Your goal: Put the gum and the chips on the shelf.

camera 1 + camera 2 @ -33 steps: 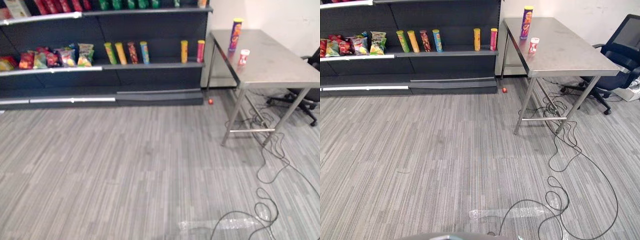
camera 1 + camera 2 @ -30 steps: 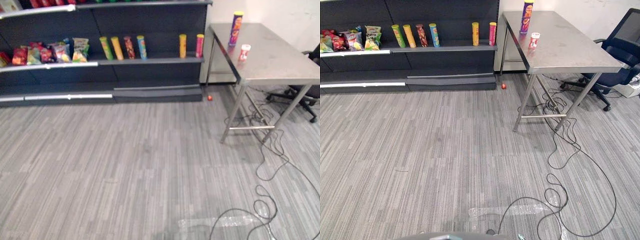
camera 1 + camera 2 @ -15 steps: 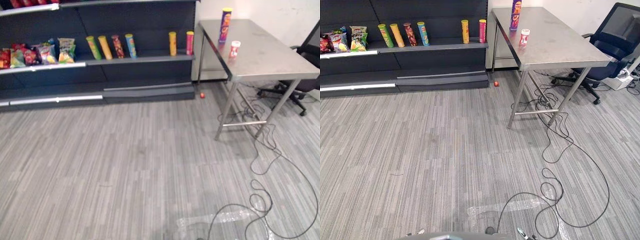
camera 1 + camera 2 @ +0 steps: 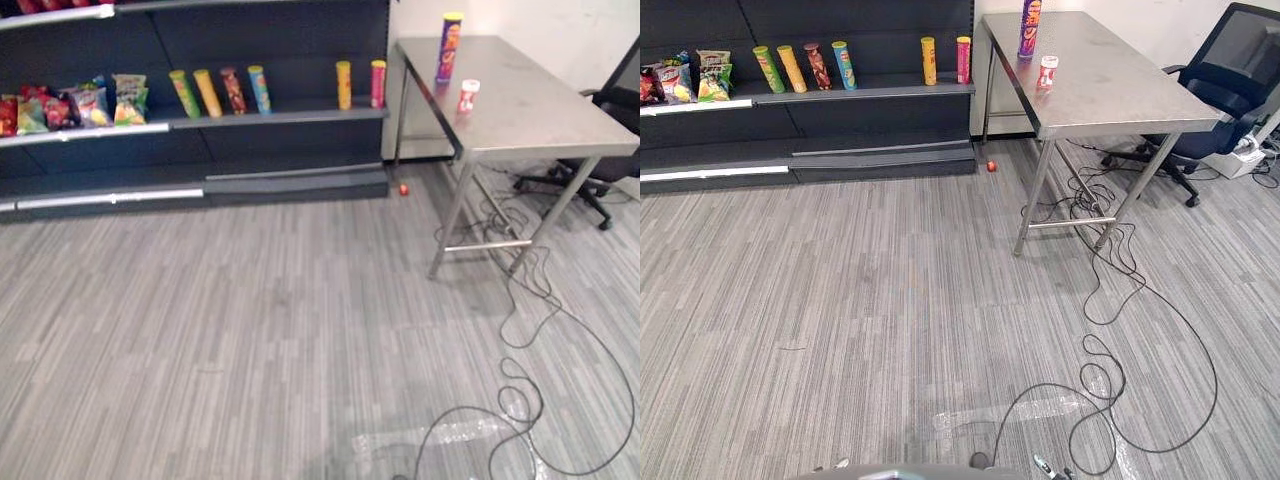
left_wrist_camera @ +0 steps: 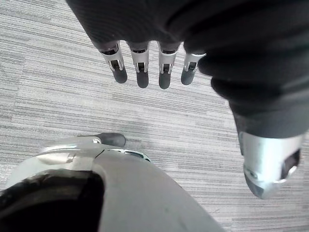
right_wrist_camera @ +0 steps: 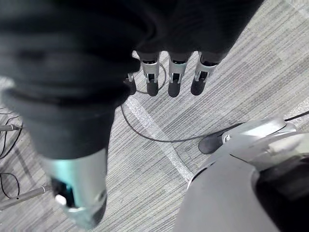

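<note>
**Approach to the desk: hands empty**

1. The fingers point(image 5: 142, 72) of the left hand point(image 5: 203, 34) are seen straight and spread, with nothing held. The fingers point(image 6: 176, 79) of the right hand point(image 6: 145, 24) are likewise straight and empty. Below both hands the grey striped carpet floor point(image 4: 840, 300) is seen, with black cables on it below the right hand.
2. The tall purple chips can with a yellow lid point(image 4: 1029, 27) is found upright at the far end of the stainless-steel desk point(image 4: 1120, 95). The small white-and-red gum bottle point(image 4: 1047, 73) is found just beside it, nearer the desk's front edge. Both are well apart from the hands.
3. The step in hand is judged to be the walk to the desk. It should be ended square to the desk's long side, with both items within reach.
4. The fingers should be kept open until an item lies between fingers and thumb. The tall can is judged easy to tip, so it should be grasped low.
5. A free gap for placement is noted on the dark shelf unit point(image 4: 890, 90), between the blue can point(image 4: 843, 64) and the yellow can point(image 4: 928, 59).
</note>
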